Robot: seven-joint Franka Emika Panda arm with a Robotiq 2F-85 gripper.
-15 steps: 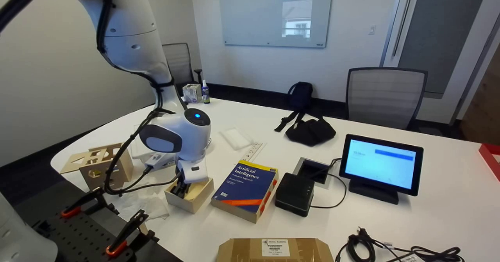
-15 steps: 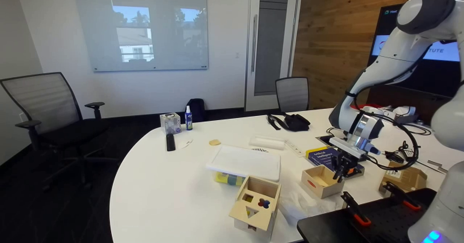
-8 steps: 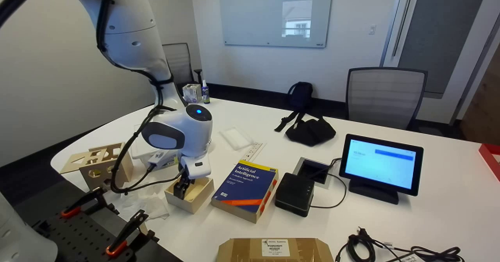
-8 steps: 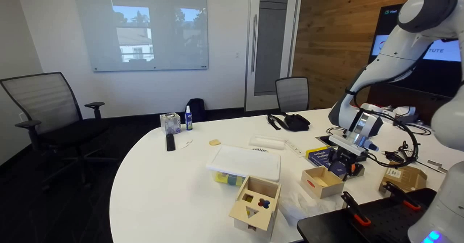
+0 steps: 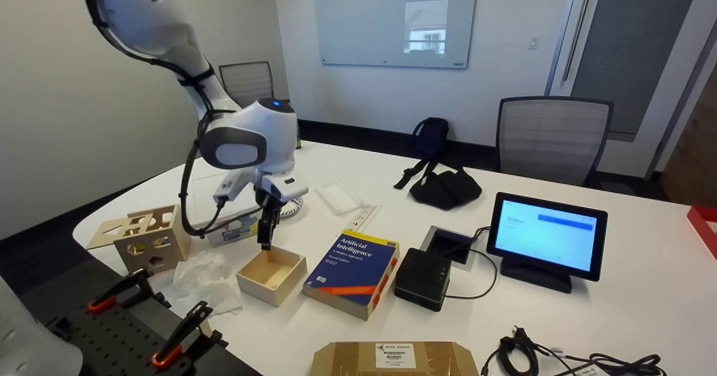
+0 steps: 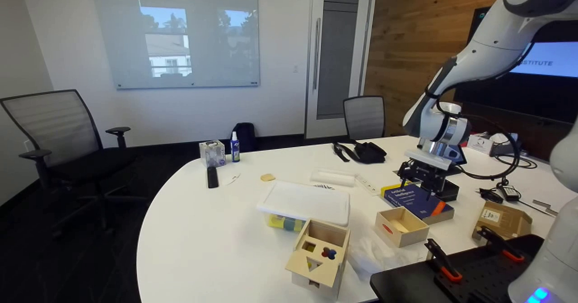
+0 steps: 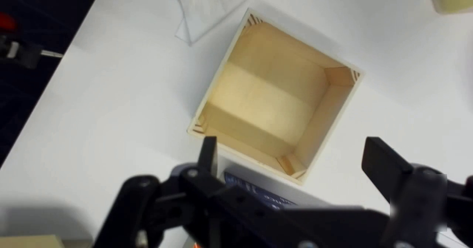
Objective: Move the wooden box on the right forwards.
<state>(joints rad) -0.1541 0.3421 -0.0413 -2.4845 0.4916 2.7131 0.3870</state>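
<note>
The wooden box point(image 5: 263, 289) stands upright on the table, a low light-tan tray with its hollow side up, beside the blue book. In an exterior view the box point(image 6: 397, 235) shows a red oval mark on one side. Above it hangs my gripper point(image 6: 416, 191), clear of the rim. From the wrist view I look down into the bare inside of the box point(image 7: 266, 92). The fingers point(image 7: 384, 159) are spread wide there, with nothing gripped between them.
The thick blue book point(image 5: 353, 269) lies close along one side of the box, with a black device point(image 5: 423, 278) past it. Thin crumpled wrapping point(image 5: 204, 281) lies on the opposite side, near the wooden cube with cut-out holes point(image 6: 320, 253). Clamps point(image 6: 445, 260) stick up by the robot's base.
My gripper has risen from the wooden box, and its fingers have spread from nearly together to wide apart. The box has stayed in the same place.
</note>
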